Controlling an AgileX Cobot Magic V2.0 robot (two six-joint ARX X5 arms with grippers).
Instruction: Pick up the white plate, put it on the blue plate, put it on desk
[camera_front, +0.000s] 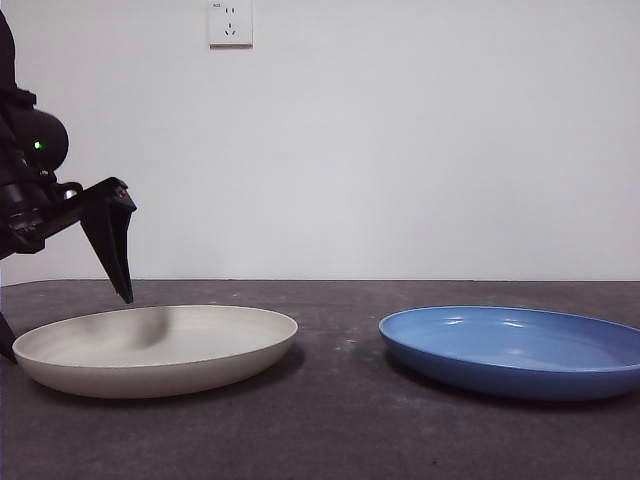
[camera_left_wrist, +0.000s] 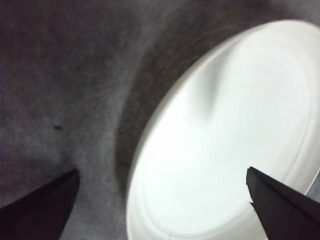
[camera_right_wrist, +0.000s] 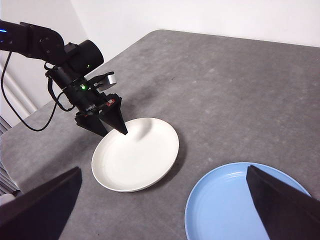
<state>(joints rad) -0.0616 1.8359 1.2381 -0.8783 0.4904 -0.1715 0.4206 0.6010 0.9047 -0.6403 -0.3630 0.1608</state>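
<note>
We see a matte cream-white round plate (camera_front: 155, 350), a glossy medium-blue round plate (camera_front: 515, 350), and the mottled dark grey concrete-like desk (camera_front: 330, 430) beneath a plain white wall (camera_front: 420, 140).

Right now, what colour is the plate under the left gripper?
Matte off-white white plate; clearest in the right wrist view.

White plate (camera_front: 155, 348): round, shallow, matte cream, plain raised rim, lying flat and upright on the desk (camera_front: 340, 430), empty. Blue plate (camera_front: 515, 350): round, shallow, glossy medium blue, same sort of size, also flat on the desk, empty. The two sit side by side, apart, not touching. Desk is dark grey, mottled, matte.
</note>
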